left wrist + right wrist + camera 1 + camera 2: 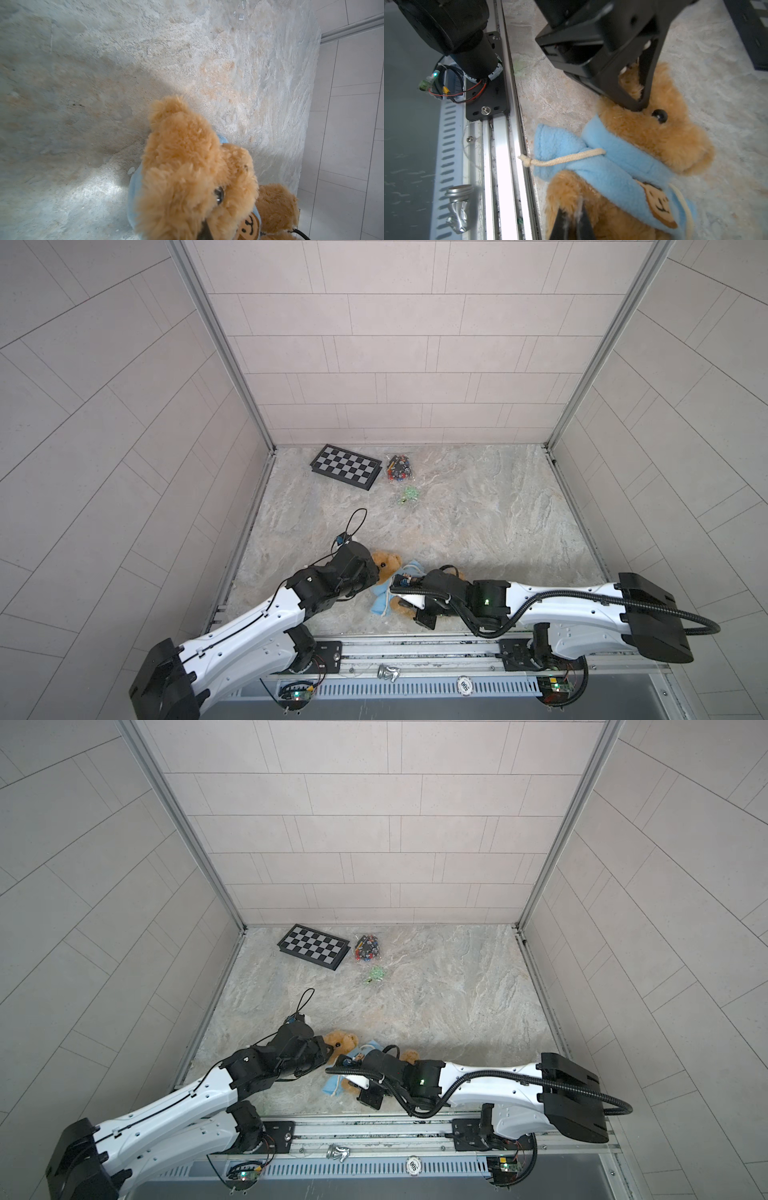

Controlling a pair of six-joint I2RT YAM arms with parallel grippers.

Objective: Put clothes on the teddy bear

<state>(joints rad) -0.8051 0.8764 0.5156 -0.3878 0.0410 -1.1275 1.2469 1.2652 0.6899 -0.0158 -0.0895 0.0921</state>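
Note:
The teddy bear lies on its back near the table's front edge, golden-brown and fluffy, with a black bead eye. A light blue hoodie with a bear-face patch and cream drawstring sits round its neck and chest, one sleeve lying empty. My left gripper is shut on the fur at the top of the bear's head, by an ear. My right gripper is shut on the bear's brown fur just below the hoodie's edge, with fur caught between its dark fingers. In both top views the right arm hides the bear's lower body.
A folded chessboard, a clear bag of small coloured pieces and some green bits lie at the back. The metal front rail runs right beside the bear, with a crumpled silver piece on it. Tiled walls enclose three sides.

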